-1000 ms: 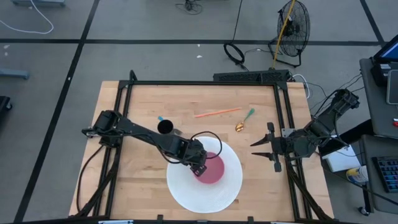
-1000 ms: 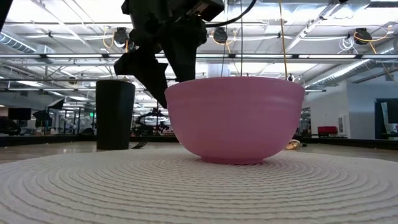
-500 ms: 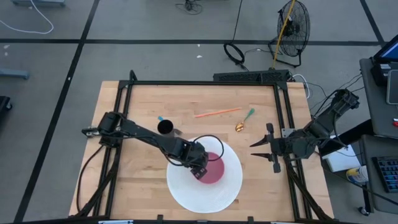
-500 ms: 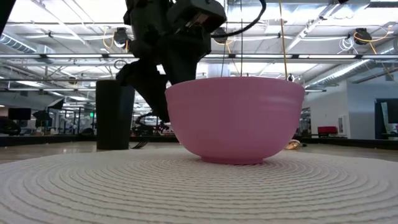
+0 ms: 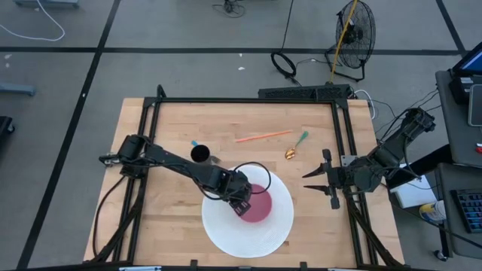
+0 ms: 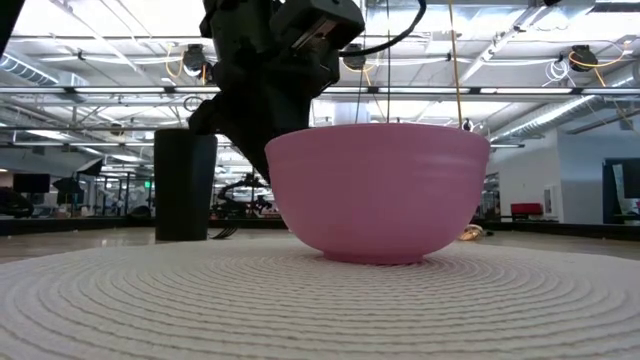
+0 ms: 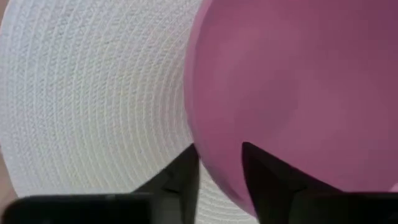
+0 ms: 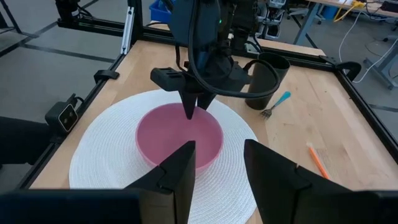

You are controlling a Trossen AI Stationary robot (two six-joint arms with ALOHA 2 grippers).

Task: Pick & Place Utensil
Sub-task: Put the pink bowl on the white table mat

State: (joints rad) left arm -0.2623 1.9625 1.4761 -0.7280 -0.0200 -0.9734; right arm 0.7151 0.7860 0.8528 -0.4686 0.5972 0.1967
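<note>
The left gripper [image 5: 242, 204], its fingers narrowed across the near rim of the pink plastic bowl [image 5: 256, 203] at the centre of the round white woven placemat [image 5: 263, 233] in the lower middle of the high view, could drag or tip the light bowl if it lifts or shifts sideways. The right gripper [image 5: 315, 181] waits partly open at the right. The task's utensils lie apart: a gold spoon with a green handle [image 5: 294, 146] and an orange stick [image 5: 262, 136] above the mat, while the blue-handled fork [image 8: 275, 104] beside the black cup [image 5: 200, 154] is small in the high view, and whether the left fingers actually pinch the rim is hard to make out.

Floor fan [image 5: 354, 34] and cables [image 5: 285, 64] beyond the table.
</note>
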